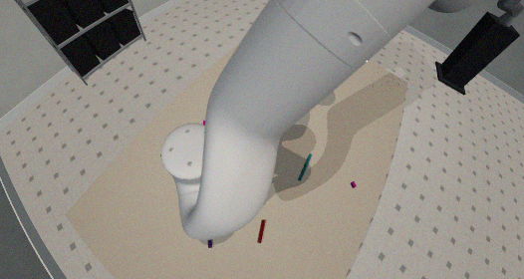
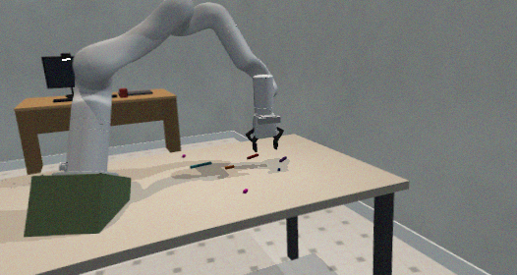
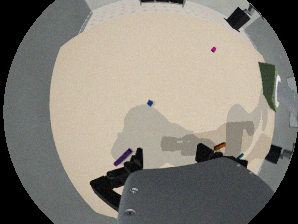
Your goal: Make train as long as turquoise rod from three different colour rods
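My gripper [image 2: 265, 146] [image 3: 171, 155] is open and empty, hanging a little above the table. In the exterior view the red rod [image 2: 253, 156] [image 1: 261, 231] lies just below it. The purple rod [image 2: 283, 158] [image 1: 209, 243] [image 3: 121, 157] lies close by, with a small blue rod [image 2: 278, 169] [image 3: 150, 103] some way from it. The turquoise rod [image 2: 201, 165] [image 1: 305, 166] lies nearer the arm's base, and an orange rod [image 2: 229, 167] [image 3: 220, 145] lies near its end. One magenta rod [image 2: 245, 191] [image 1: 353, 184] [image 3: 213, 48] lies apart towards the front, another magenta rod [image 2: 183, 155] [image 1: 204, 123] at the back.
A dark green block stands on the table under the arm's base. The arm hides much of the table in the top view. A wooden desk [image 2: 143, 107] with a monitor stands behind, and a shelf [image 1: 85, 29] stands on the floor.
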Tool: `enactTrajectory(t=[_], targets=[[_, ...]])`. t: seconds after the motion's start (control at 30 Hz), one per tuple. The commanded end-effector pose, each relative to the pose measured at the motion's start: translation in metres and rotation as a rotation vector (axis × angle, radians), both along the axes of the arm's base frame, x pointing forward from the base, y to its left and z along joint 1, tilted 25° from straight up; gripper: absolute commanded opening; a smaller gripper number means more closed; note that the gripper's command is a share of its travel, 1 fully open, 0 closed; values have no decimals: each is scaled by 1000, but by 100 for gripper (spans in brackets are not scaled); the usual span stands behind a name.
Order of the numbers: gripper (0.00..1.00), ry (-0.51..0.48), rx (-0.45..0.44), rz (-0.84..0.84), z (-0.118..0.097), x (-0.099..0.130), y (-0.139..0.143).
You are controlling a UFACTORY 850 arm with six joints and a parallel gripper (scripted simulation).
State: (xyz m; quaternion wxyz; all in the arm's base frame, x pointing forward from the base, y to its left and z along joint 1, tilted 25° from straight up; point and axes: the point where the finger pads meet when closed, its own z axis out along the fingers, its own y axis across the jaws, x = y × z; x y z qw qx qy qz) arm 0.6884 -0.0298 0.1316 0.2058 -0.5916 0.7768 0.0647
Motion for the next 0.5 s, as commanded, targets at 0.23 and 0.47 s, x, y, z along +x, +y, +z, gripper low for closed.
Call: enactTrajectory(t=[0.23, 0.47], targets=[[100, 131, 85, -334, -15, 6, -60], [100, 186, 124, -480, -22, 6, -86]])
